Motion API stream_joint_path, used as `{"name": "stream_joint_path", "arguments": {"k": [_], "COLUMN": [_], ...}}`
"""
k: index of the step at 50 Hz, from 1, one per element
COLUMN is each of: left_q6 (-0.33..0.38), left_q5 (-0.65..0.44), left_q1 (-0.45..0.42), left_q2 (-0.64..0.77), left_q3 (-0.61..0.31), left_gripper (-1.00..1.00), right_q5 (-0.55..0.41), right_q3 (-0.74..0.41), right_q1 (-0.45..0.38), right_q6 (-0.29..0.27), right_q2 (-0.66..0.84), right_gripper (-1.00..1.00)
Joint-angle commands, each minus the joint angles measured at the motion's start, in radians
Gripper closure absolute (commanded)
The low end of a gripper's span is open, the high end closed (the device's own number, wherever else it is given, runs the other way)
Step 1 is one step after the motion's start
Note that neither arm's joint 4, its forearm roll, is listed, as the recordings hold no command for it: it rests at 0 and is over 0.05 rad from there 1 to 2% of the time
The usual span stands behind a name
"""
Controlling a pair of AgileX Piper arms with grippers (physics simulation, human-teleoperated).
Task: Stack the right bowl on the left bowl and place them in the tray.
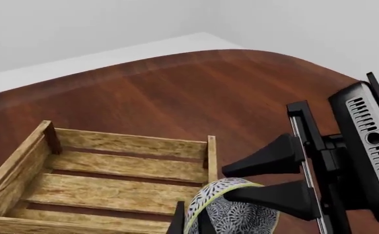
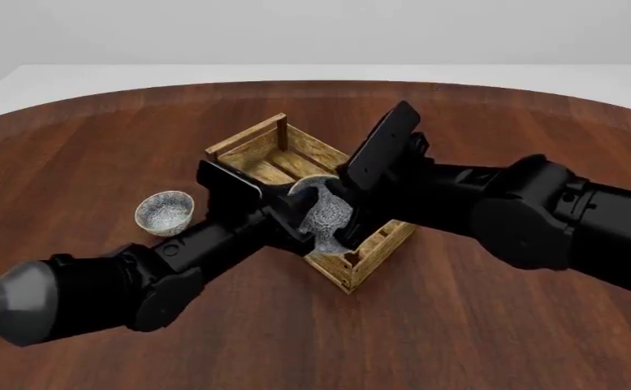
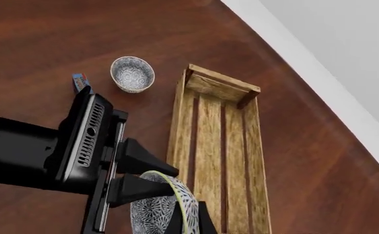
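Both my arms crowd over the tray, hiding its middle from the front. My left claw and right claw both pinch the rim of the right bowl, white with dense grey-blue speckles, tipped on edge above the tray's near end. The left bowl sits upright on the table, well left of the tray.
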State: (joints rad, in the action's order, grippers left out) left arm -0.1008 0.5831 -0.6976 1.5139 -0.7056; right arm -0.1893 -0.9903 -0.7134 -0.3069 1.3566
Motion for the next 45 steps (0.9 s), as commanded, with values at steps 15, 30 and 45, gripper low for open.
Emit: {"name": "stream_joint_path", "arguments": {"k": [15,30,45], "left_q6": [-0.008,-0.007,0.005], "left_q5": [0.022,0.019,0.013], "left_q1": [0.054,0.053,0.065], "left_q2": [-0.004,-0.028,-0.036], "left_q3": [0.030,0.040,0.037], "left_gripper": [1.00,1.00,1.00], "right_q5": [0.039,0.048,0.045], "right_q3": [0.034,0.048,0.071], "right_q1": [0.013,0.033,0.029], "right_q6": [-0.020,-0.018,-0.006], "right_q2": [0.012,0.002,-0.044], "right_gripper": [1.00,-1.00,-1.00]}}
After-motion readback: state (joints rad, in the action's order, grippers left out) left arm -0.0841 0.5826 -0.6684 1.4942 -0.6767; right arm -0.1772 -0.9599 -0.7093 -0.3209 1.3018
